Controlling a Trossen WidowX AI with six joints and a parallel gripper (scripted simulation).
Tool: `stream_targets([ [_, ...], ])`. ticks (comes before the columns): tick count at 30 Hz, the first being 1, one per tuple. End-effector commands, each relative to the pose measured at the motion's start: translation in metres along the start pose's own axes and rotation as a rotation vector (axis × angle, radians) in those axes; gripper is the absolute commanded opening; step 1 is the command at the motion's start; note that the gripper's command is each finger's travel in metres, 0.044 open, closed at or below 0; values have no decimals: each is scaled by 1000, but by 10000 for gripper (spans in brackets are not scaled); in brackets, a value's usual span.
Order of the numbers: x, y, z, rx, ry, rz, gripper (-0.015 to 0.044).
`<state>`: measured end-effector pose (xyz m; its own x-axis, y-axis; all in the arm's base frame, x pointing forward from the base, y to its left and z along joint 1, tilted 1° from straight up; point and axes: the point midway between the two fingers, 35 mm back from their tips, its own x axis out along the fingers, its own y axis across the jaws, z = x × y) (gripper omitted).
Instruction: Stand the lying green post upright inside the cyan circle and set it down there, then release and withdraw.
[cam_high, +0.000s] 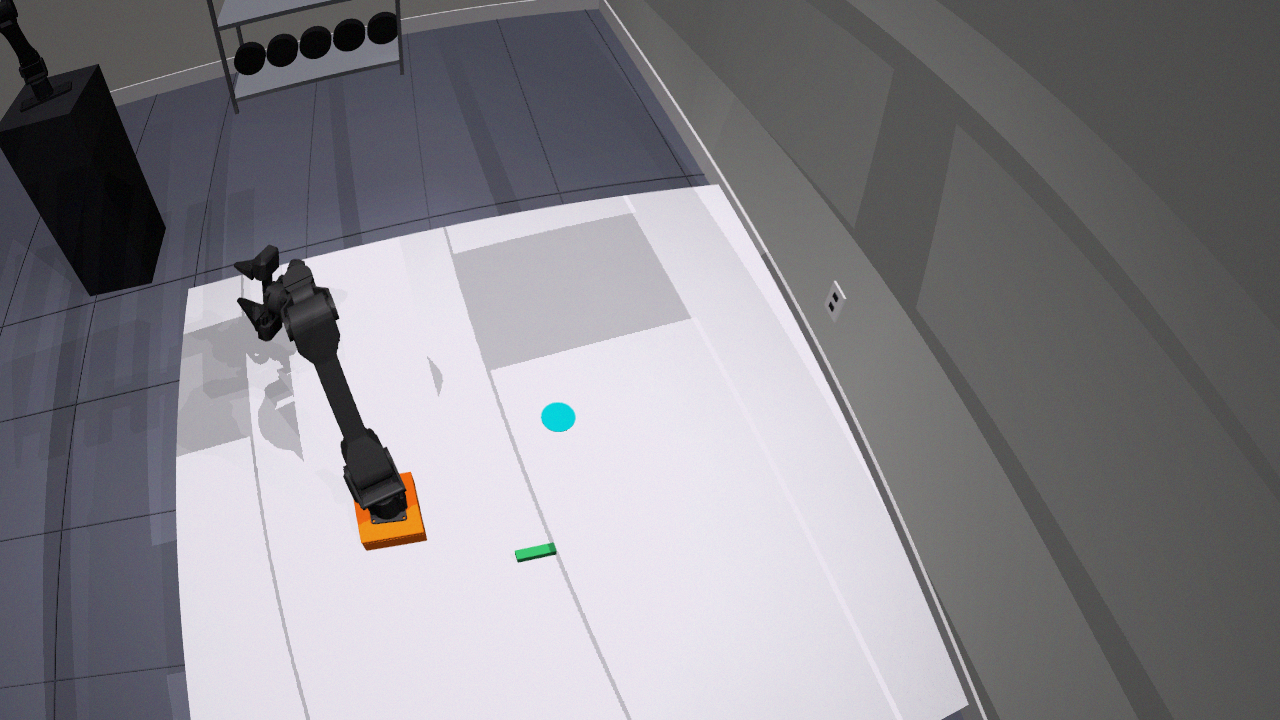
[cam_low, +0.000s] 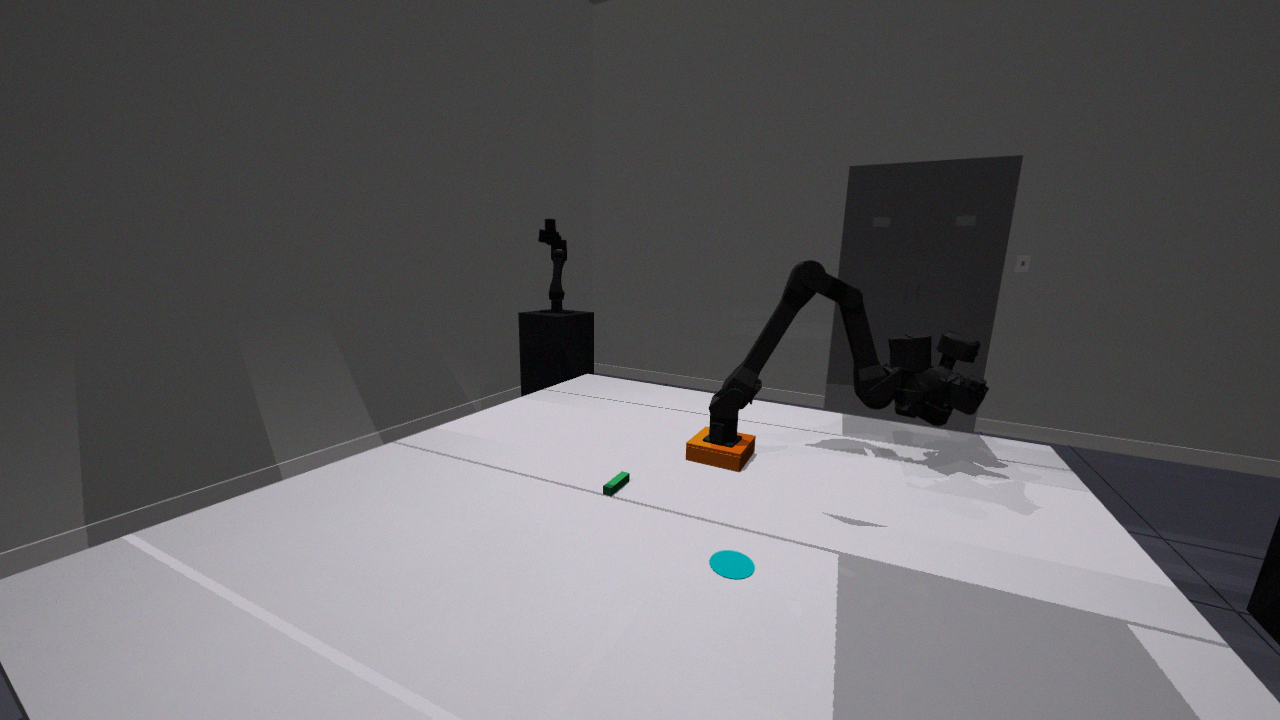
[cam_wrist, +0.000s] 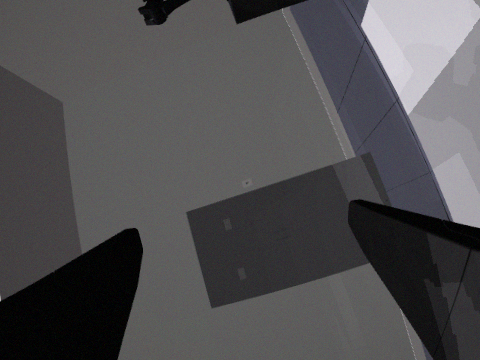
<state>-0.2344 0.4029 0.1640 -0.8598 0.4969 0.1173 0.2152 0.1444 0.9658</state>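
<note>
The green post (cam_high: 535, 553) (cam_low: 615, 483) lies flat on the white table, to the right of the arm's orange base in the top view. The cyan circle (cam_high: 558, 417) (cam_low: 732, 565) is a flat disc on the table, well apart from the post, with nothing on it. My gripper (cam_high: 239, 284) (cam_wrist: 247, 226) is open and empty, raised above the table's far left part in the top view, far from both post and circle. In the wrist view its two fingers stand wide apart; neither the post nor the circle shows there.
The arm stands on an orange base block (cam_high: 393, 532) (cam_low: 718, 452) on the white table (cam_high: 716, 537) (cam_low: 447, 573). A wall runs along the table's right side in the top view. A black pedestal (cam_high: 89, 197) (cam_low: 556, 353) with another arm stands off the table.
</note>
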Motion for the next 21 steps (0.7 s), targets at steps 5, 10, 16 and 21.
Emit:
stream_targets([
  [5, -22, 5, 32, 2, -88, -14, 269],
  [10, -45, 12, 69, -43, -206, -34, 233],
  [16, -76, 20, 109, -101, -344, -69, 233],
  [21, -106, 26, 139, -144, -455, -106, 233],
])
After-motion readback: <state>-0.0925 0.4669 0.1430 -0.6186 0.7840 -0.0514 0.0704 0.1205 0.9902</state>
